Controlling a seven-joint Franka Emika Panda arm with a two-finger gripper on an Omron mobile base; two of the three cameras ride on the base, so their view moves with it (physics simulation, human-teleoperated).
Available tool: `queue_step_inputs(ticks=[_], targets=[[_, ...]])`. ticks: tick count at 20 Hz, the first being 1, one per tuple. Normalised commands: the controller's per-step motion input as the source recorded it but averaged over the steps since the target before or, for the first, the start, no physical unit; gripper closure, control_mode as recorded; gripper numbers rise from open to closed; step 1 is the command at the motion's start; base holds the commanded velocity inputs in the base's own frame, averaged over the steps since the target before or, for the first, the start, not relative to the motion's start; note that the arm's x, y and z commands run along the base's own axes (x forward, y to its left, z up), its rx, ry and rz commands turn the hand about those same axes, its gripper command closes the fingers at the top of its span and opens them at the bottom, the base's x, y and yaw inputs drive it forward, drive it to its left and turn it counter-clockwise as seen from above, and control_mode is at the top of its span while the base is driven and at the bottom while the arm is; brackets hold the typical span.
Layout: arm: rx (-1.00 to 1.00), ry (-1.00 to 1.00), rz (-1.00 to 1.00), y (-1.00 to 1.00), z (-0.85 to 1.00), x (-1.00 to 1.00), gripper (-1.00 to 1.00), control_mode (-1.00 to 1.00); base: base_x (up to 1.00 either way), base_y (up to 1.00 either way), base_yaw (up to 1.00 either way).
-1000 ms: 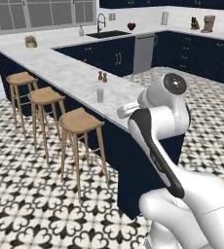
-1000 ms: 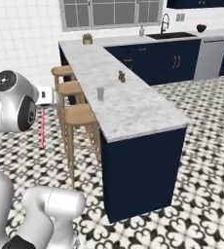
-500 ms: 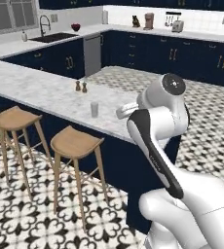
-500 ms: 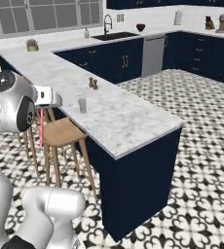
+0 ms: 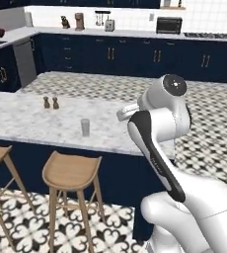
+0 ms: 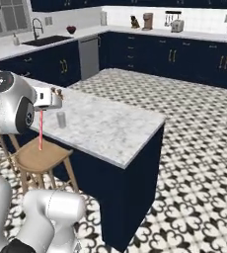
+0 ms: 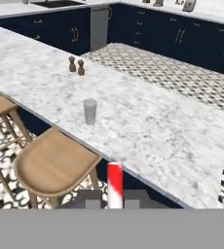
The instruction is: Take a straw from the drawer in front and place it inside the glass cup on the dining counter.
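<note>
— Right base view: why did we have the straw (image 6: pixel 40 131) hanging straight down under the gripper (image 6: pixel 43 109)?

— Our jaws were clamped on its top end, so it hung upright, ready to drop into the glass cup (image 6: pixel 61 119).

— And the cup?

— On the dining counter (image 6: pixel 110 131), just beyond the straw, near the shakers (image 7: pixel 76 65). We judged the straw was not yet over it.

You see the glass cup (image 7: pixel 90 111) on the dining counter (image 7: pixel 148 126), shakers (image 7: pixel 76 65) behind it, a stool (image 7: pixel 53 165) before it.
</note>
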Motion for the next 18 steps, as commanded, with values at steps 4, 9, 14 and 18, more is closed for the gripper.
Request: queue_step_inputs(ticks=[4,9,14,18], targets=[[0.0,0.0,0.0,0.0,0.0,0.0,1.0,1.0,0.0,0.8,-0.63],[0.0,0.0,0.0,0.0,0.0,0.0,1.0,1.0,-0.04,0.89,-0.59],[0.0,0.0,0.0,0.0,0.0,0.0,1.0,1.0,0.09,0.98,-0.45],[0.0,0.0,0.0,0.0,0.0,0.0,1.0,1.0,0.7,0.73,-0.24]])
